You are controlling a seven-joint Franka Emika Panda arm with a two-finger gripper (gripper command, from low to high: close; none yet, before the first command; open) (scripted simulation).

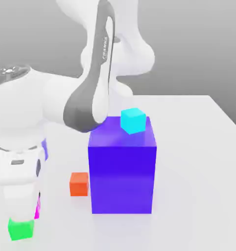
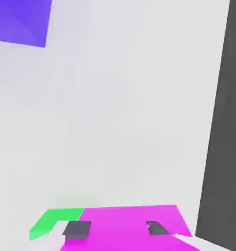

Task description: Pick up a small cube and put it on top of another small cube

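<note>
The small magenta cube (image 2: pixel 129 220) sits on the white table between my two dark fingertips (image 2: pixel 77 229), and my gripper (image 2: pixel 116 229) is open. In the exterior view only a thin magenta sliver of this cube (image 1: pixel 37 208) shows beside my white hand (image 1: pixel 17 191), low at that view's left. The small bright green cube (image 1: pixel 20 229) rests on the table right beside the magenta one, in front of my hand. In the hand view the green cube (image 2: pixel 51 220) lies against the magenta cube's side.
A big blue-violet block (image 1: pixel 122 166) stands mid-table, and its corner shows in the hand view (image 2: pixel 22 22). A cyan small cube (image 1: pixel 133 120) sits on top of it. An orange-red small cube (image 1: pixel 79 184) lies beside the block's base. The table edge (image 2: pixel 215 122) runs nearby.
</note>
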